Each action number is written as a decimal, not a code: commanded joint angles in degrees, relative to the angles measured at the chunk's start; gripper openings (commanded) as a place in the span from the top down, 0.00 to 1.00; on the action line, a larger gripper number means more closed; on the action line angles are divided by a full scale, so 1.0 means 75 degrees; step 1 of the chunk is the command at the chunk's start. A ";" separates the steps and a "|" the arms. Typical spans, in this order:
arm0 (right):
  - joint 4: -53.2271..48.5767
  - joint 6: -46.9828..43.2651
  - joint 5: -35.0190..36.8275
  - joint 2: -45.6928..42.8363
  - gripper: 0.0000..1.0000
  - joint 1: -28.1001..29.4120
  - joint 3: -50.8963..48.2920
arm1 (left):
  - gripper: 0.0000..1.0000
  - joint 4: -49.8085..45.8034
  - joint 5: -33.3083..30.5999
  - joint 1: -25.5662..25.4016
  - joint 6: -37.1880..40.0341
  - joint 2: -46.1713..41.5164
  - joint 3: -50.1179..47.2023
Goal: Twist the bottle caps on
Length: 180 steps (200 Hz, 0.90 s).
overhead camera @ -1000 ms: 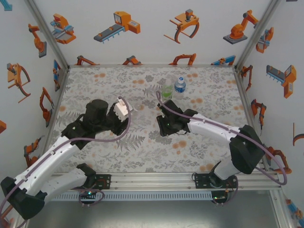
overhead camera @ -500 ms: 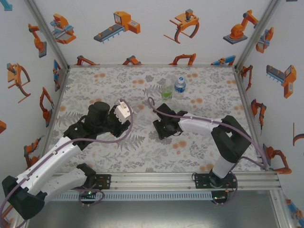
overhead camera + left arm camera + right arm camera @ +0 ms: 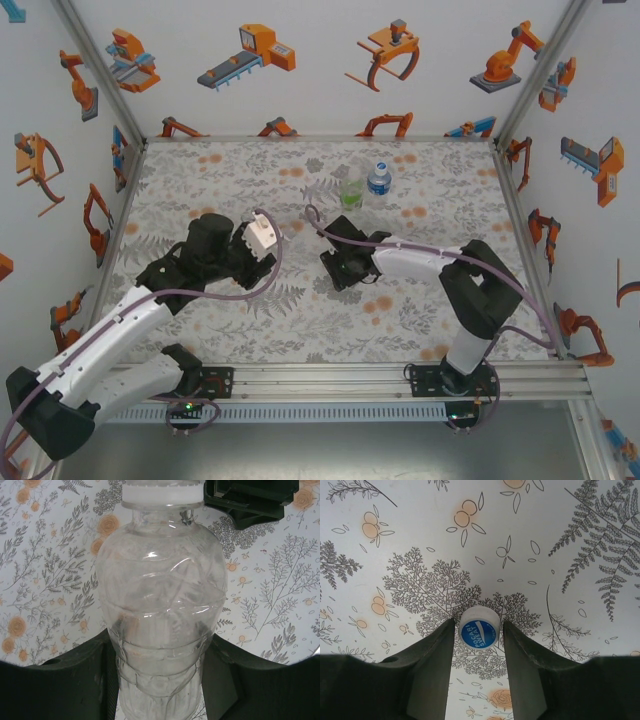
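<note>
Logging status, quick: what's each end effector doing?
Left end effector: closed on the clear bottle.
Right end effector: open, straddling the loose cap.

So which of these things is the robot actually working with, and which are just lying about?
Part of the job:
- clear bottle with a white ring on its neck, held in the left gripper
- blue-printed cap, lying between the right gripper and its open fingers
- green bottle and blue-labelled bottle, standing at the back

Just there:
- floral mat
- walls with robot pictures
</note>
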 commanded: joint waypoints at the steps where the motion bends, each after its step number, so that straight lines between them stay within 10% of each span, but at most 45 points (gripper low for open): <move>1: -0.0260 -0.0250 0.0132 0.0109 0.59 0.0095 0.0296 | 1.00 0.0010 0.0150 0.0010 0.0161 0.0051 0.0184; 117: -0.0838 -0.0469 0.0333 0.0051 0.74 0.0423 0.0643 | 1.00 -0.0008 0.0237 0.0010 0.0248 0.0172 0.0197; 180: -0.0012 -0.0803 -0.0763 -0.2321 0.87 0.0423 -0.0109 | 1.00 0.0079 0.1719 0.0016 0.1055 0.0178 -0.0060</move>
